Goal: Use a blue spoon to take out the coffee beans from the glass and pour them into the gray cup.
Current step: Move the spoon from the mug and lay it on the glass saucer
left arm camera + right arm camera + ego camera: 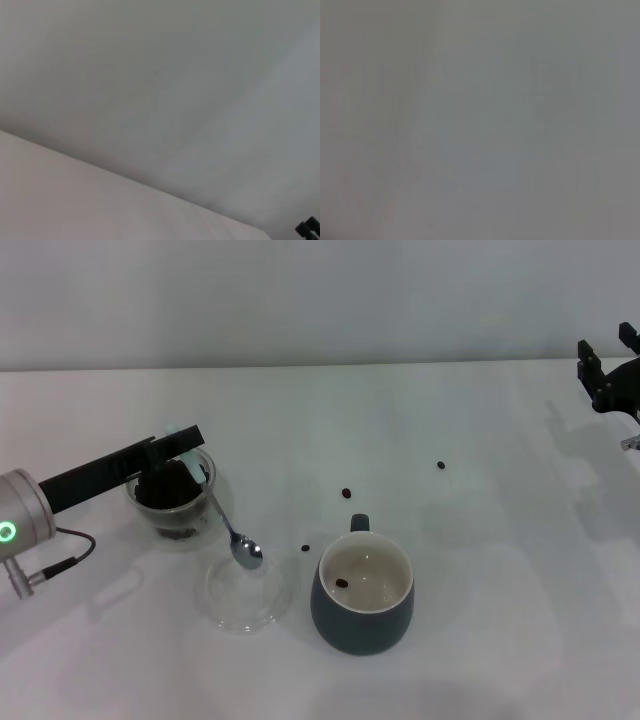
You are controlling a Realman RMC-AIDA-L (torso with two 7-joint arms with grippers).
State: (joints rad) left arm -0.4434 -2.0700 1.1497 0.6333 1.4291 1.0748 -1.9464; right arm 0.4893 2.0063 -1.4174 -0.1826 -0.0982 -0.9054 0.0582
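My left gripper [188, 448] is over the glass [192, 518] at the left of the table, shut on the pale handle of the blue spoon [228, 525]. The spoon slants down and right. Its metal bowl [246, 552] looks empty and hangs over a flat clear dish [243, 602]. Coffee beans [178, 532] show dark through the glass wall. The gray cup [362, 612] stands right of the dish with one bean [342, 583] inside. My right gripper [608, 358] is parked at the far right edge, its fingers apart and empty.
Loose beans lie on the white table: one [347, 493] behind the cup's handle, one [306, 548] left of the cup, one [441, 465] farther right. The left wrist view shows only wall, table and a dark tip [310, 227]. The right wrist view is blank grey.
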